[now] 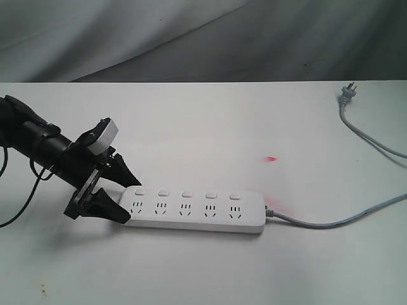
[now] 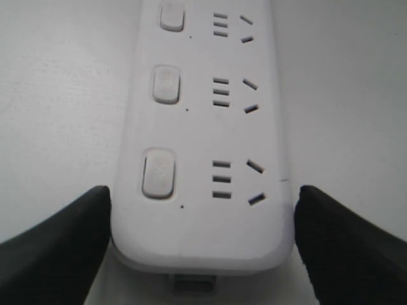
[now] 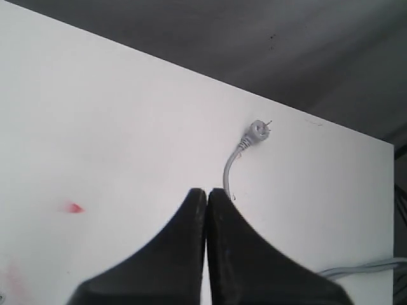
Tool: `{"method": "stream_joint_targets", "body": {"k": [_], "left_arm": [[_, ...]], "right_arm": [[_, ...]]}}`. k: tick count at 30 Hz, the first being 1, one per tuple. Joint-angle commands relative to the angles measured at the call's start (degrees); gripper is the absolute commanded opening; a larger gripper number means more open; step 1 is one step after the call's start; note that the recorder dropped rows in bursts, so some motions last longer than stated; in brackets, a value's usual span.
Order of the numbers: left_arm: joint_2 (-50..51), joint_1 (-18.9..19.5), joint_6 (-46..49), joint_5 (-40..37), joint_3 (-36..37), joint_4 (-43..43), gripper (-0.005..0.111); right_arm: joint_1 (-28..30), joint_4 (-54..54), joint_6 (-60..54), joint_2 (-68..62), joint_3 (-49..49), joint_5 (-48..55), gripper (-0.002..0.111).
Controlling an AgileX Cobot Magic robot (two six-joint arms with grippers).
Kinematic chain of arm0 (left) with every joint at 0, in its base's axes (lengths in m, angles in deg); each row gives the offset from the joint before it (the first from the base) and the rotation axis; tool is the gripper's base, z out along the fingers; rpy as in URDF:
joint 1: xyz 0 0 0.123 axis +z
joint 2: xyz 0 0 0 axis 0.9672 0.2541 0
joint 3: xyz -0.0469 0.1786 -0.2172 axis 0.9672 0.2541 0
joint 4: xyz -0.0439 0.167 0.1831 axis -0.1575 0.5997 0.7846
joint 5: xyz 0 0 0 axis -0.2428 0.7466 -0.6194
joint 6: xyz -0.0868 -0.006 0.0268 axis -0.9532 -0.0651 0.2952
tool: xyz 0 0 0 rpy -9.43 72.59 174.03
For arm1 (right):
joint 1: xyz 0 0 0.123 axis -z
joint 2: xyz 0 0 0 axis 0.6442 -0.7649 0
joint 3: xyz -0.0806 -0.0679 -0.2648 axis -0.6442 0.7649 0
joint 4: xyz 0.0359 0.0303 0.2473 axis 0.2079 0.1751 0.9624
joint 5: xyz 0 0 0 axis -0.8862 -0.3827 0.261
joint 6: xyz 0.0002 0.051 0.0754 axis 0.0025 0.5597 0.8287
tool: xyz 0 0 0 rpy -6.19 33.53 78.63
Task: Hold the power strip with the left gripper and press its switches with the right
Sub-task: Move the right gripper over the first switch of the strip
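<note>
The white power strip (image 1: 197, 210) lies flat on the white table, cord end to the right. Its five switches (image 1: 186, 193) run in a row above the sockets. My left gripper (image 1: 130, 202) straddles the strip's left end, one black finger against each long side. In the left wrist view the power strip (image 2: 203, 127) fills the whole gap between the fingers (image 2: 70, 235), and three switches (image 2: 166, 84) show. My right gripper (image 3: 206, 192) is shut with nothing in it, held above the table away from the strip, and does not appear in the exterior view.
The grey cord (image 1: 331, 222) runs right from the strip, loops off the table edge and ends in a plug (image 1: 346, 95) at the back right; the plug (image 3: 256, 130) lies beyond the right fingertips. A small red mark (image 1: 271, 158) sits on the table behind the strip.
</note>
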Motion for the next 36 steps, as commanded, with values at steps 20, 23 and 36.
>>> {"method": "stream_joint_targets", "body": {"k": [20, 23, 36], "left_arm": [[0.9, 0.2, 0.2, 2.4, 0.1, 2.0, 0.049], [0.9, 0.2, 0.2, 2.4, 0.1, 2.0, 0.049], [0.9, 0.2, 0.2, 2.4, 0.1, 2.0, 0.049]], "right_arm": [[-0.4, 51.1, -59.3, -17.3, 12.3, -9.9, 0.028], [-4.3, 51.1, -60.4, -21.0, 11.5, -11.0, 0.055], [-15.3, 57.0, -68.3, -27.8, 8.4, -14.8, 0.067]]}}
